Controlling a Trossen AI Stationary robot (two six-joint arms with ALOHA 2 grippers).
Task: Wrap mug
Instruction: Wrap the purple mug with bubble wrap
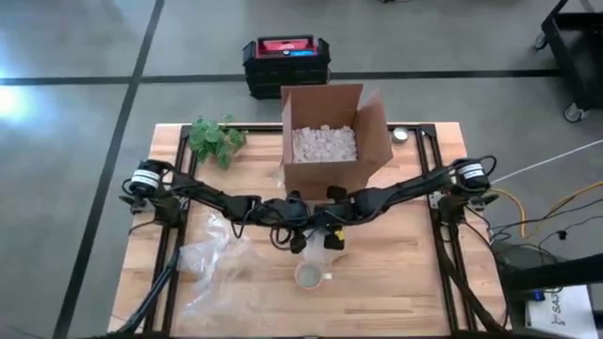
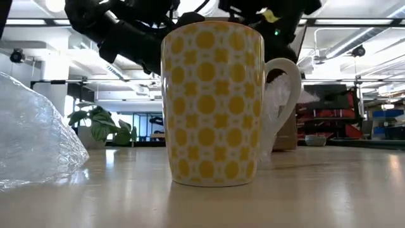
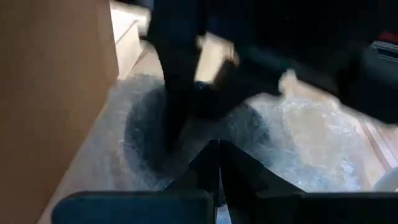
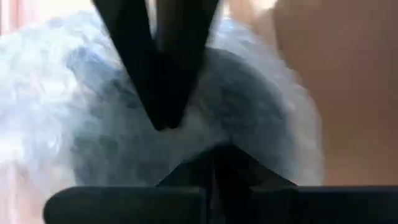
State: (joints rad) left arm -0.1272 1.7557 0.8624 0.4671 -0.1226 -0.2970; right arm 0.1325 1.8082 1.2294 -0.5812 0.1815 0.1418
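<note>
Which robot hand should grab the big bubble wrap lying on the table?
Probably the left hand: the bubble wrap lies on its side of the mug, while the right hand would have to cross over.

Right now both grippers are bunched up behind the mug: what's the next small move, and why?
Probably carry the bubble wrap piece toward the mug and lower it beside it. Both the left gripper and right gripper appear shut on that piece, just short of the box, while the mug stands unwrapped and apart from it.
</note>
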